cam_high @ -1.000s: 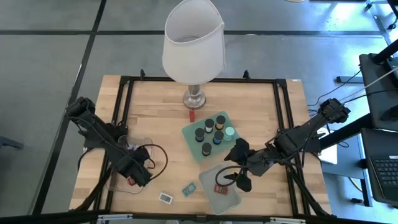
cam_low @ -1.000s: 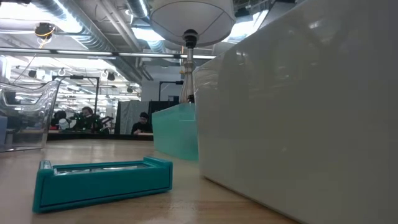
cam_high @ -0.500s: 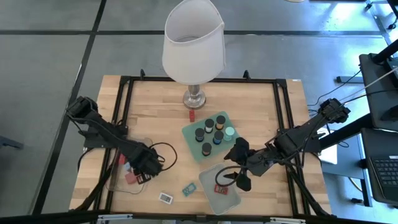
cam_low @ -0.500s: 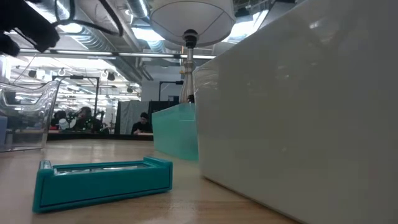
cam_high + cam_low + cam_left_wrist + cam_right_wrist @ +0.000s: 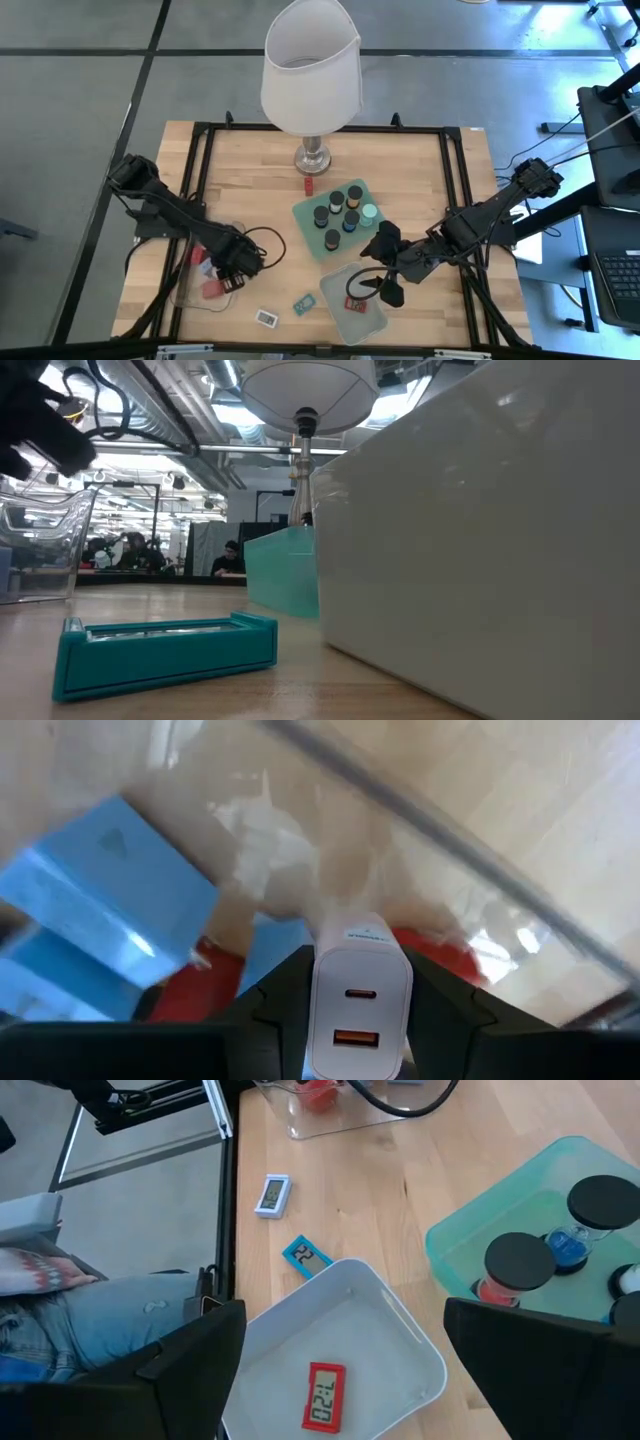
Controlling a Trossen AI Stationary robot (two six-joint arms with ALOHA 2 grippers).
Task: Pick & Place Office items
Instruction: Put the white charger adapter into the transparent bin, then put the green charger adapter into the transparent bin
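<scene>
My left gripper [image 5: 232,270] hangs over the clear bin [image 5: 185,290] at the table's near left, shut on a white charger block [image 5: 358,1010] with two ports. Red [image 5: 440,948] and blue [image 5: 110,890] items lie in the bin below it. My right gripper [image 5: 388,266] stands open above the white tray [image 5: 335,285], touching nothing. A flat red rectangle [image 5: 325,1398] lies in that tray. A teal rectangle [image 5: 304,303] and a white one [image 5: 266,317] lie flat on the table near the front edge. Several dark cylinders [image 5: 337,203] stand in the mint tray [image 5: 303,216]. My left gripper pinches the charger block's two opposite sides [image 5: 320,990] between its two fingers [image 5: 285,995]. The fingers come steeply from above. The block's port face is turned up toward the wrist, and the block hangs inside the bin's outline; whether it touches the items below, I cannot tell.
A white-shaded lamp [image 5: 310,70] stands at the table's far middle, with a small red block [image 5: 309,185] in front of its foot. A black frame [image 5: 200,150] borders the table. A person's leg in jeans [image 5: 80,1335] shows beside the near edge.
My left gripper has gone down over the clear bin and a little toward the table's right and far edges, still shut on the charger. The red items in the bin, partly covered by the arm before, now show more.
</scene>
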